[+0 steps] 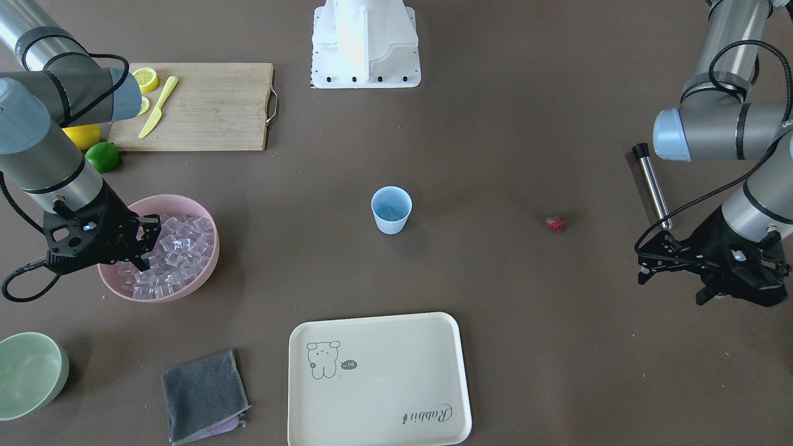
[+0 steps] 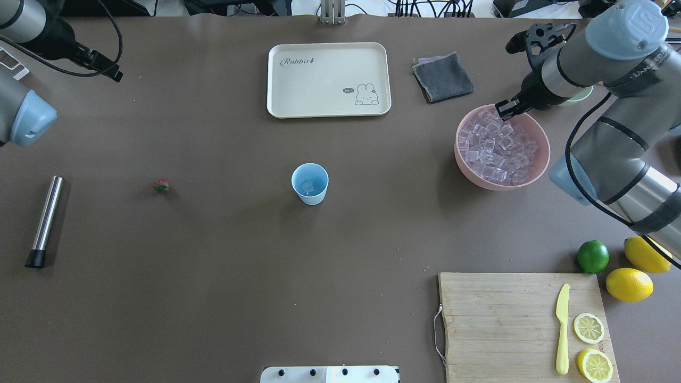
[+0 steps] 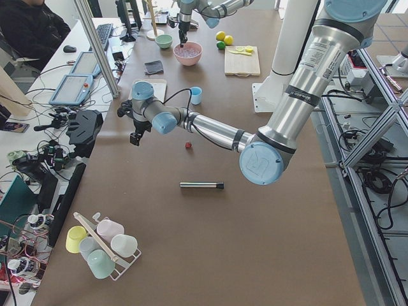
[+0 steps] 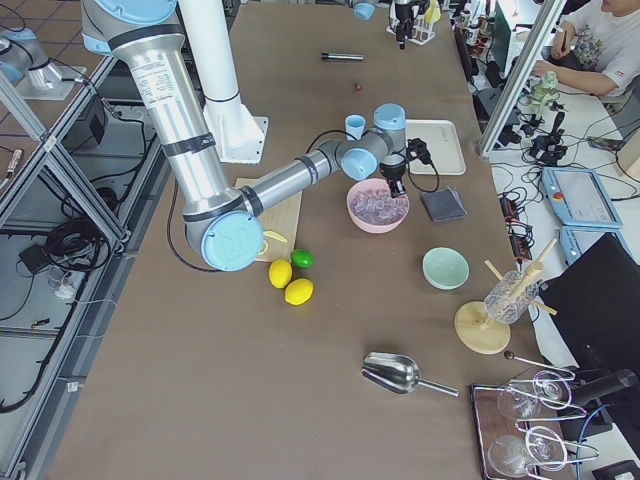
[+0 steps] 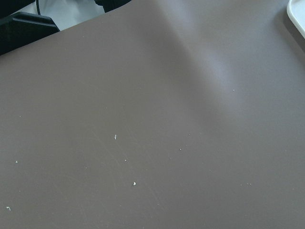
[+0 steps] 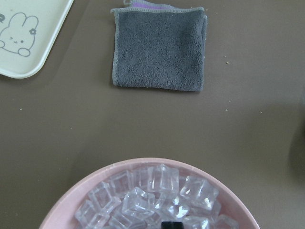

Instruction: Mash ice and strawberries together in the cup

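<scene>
Right gripper (image 4: 397, 186) hangs over the pink bowl (image 4: 352, 213) of ice (image 4: 378, 204).

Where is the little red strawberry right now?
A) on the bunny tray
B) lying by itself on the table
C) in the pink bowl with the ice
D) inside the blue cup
B: the strawberry lies alone on the bare brown table, well off to one side of the cup and touching nothing else.
</scene>
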Controlling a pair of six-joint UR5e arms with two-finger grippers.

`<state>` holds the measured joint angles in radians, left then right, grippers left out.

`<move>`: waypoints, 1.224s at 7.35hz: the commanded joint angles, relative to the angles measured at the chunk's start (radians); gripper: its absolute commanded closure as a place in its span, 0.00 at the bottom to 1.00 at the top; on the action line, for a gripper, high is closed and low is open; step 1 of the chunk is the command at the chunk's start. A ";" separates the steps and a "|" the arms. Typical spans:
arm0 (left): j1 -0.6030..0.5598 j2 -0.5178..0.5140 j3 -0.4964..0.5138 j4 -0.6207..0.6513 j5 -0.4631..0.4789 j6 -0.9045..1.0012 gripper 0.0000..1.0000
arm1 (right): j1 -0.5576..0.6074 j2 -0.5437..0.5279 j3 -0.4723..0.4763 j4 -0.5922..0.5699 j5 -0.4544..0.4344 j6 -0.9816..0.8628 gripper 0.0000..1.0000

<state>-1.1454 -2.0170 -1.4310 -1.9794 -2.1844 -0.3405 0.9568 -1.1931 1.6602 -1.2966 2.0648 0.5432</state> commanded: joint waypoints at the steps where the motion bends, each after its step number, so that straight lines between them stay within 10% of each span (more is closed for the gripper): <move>1: 0.001 0.000 0.000 0.001 0.000 0.000 0.02 | 0.004 0.044 0.001 -0.059 0.006 0.007 1.00; 2: 0.003 0.000 0.000 0.001 0.000 0.000 0.02 | 0.005 0.033 -0.003 -0.056 0.001 0.003 1.00; 4: 0.003 0.000 0.004 0.001 0.002 0.000 0.02 | -0.001 0.018 -0.010 -0.047 -0.009 0.004 0.59; 9: 0.007 -0.002 0.007 -0.003 0.035 0.000 0.02 | -0.085 0.017 -0.016 -0.044 -0.074 0.060 0.31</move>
<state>-1.1385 -2.0187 -1.4236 -1.9807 -2.1498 -0.3405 0.8892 -1.1751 1.6458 -1.3414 2.0085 0.5900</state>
